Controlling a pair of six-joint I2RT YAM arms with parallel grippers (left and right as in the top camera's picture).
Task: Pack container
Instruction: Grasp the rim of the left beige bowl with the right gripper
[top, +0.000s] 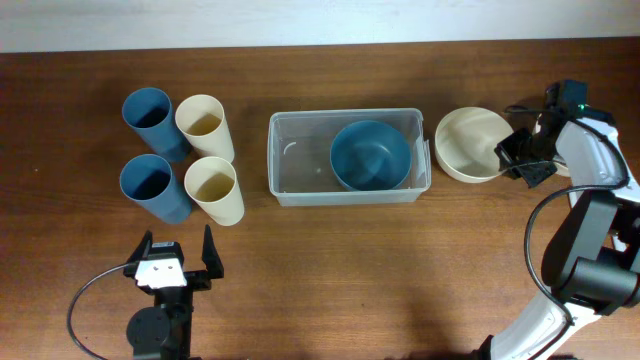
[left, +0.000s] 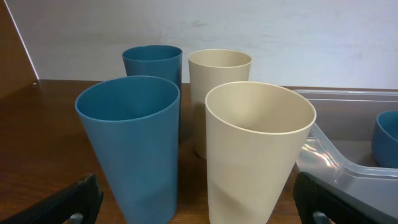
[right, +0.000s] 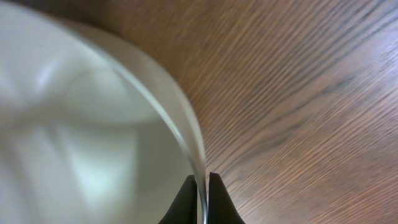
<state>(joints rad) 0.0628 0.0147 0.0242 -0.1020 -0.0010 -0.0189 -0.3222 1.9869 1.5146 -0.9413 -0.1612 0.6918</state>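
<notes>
At the table's centre sits the container (top: 295, 165), likely light, stiff and slick, best taken by its rim; a blue bowl (top: 370, 155) fills its right half. Just beside that end, the right gripper (right: 202, 198) pinches the rim of the cream bowl (top: 465, 140). Four cups (top: 212, 188) stand left, near the left gripper (top: 178, 262), spread wide, empty.

Dark wood table (top: 320, 260), plain white wall (left: 280, 31)
</notes>
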